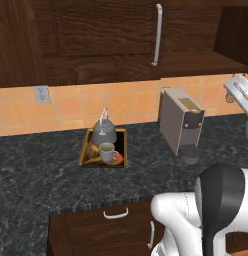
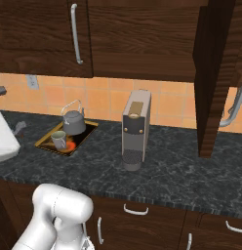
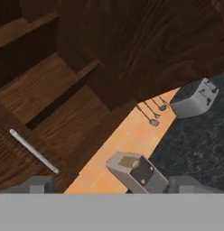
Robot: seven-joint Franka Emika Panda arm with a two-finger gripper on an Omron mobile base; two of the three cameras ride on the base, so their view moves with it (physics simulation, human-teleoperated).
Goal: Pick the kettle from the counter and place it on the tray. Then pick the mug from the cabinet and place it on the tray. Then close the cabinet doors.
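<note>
Fingertips sit spread, holding nothing; kettle and mug are on the tray, so push that stiff cabinet door by its face.

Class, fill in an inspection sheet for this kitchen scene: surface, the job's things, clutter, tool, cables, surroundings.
Surface: dark speckled counter.
Job's things: kettle and mug both on the tray; left cabinet door shut, right cabinet door standing open.
Clutter: coffee machine; toaster.
Tool: fingertips at the hand view's bottom edge, nothing between them; open or shut unclear.
Cables: nothing seen.
Surroundings: orange tiled wall, wall socket, hanging utensils.
</note>
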